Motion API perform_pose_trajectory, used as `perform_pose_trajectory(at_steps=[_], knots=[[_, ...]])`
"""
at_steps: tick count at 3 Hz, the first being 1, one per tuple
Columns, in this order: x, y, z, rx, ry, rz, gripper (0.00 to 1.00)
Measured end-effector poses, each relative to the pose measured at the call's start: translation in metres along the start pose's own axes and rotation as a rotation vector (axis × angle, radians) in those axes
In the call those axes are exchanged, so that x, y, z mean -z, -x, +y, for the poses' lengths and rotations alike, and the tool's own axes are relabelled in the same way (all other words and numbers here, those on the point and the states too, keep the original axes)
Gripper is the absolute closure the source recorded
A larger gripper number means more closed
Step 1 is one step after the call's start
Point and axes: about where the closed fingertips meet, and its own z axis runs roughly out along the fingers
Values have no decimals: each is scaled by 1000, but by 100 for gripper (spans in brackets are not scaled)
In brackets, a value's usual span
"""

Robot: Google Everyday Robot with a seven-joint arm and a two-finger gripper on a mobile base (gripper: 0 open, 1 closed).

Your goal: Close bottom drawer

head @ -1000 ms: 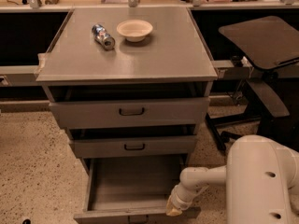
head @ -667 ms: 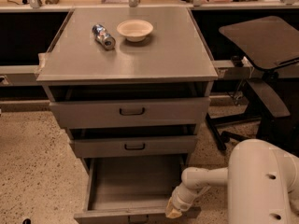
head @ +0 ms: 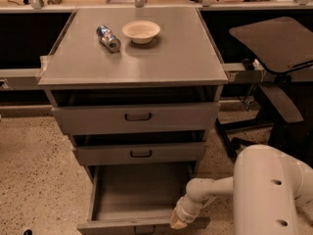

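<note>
The bottom drawer (head: 139, 192) of the grey cabinet stands pulled far out, its plain grey box interior bare. Its narrow front (head: 117, 226) runs along the lower edge of the view, with a small dark handle barely showing. My gripper (head: 178, 222) reaches down from the white arm at the lower right and sits at the right end of the drawer front, touching or almost touching it. The top drawer (head: 137, 117) and the middle drawer (head: 141, 153) above are nearly closed, each slightly ajar.
On the cabinet top (head: 186, 53) lie a crushed can (head: 108, 38) and a white bowl (head: 141, 31). A dark office chair (head: 274, 67) stands close at the right. A counter with black panels runs behind. The floor is speckled terrazzo (head: 34, 175).
The arm's wrist has shifted slightly; the gripper stays at the right end of the drawer front. The drawer has not visibly moved.
</note>
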Motion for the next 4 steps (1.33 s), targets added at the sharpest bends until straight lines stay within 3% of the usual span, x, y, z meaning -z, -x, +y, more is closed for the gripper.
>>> perform_pose_trajectory(at_steps=[1,2,3,4], knots=[[-3,3,-7,28,-51,21,100],[-3,5,-15,44,-101,30,83],[-2,5,-20,57,-128,48,59],[-3,5,-26,53,-132,42,28]])
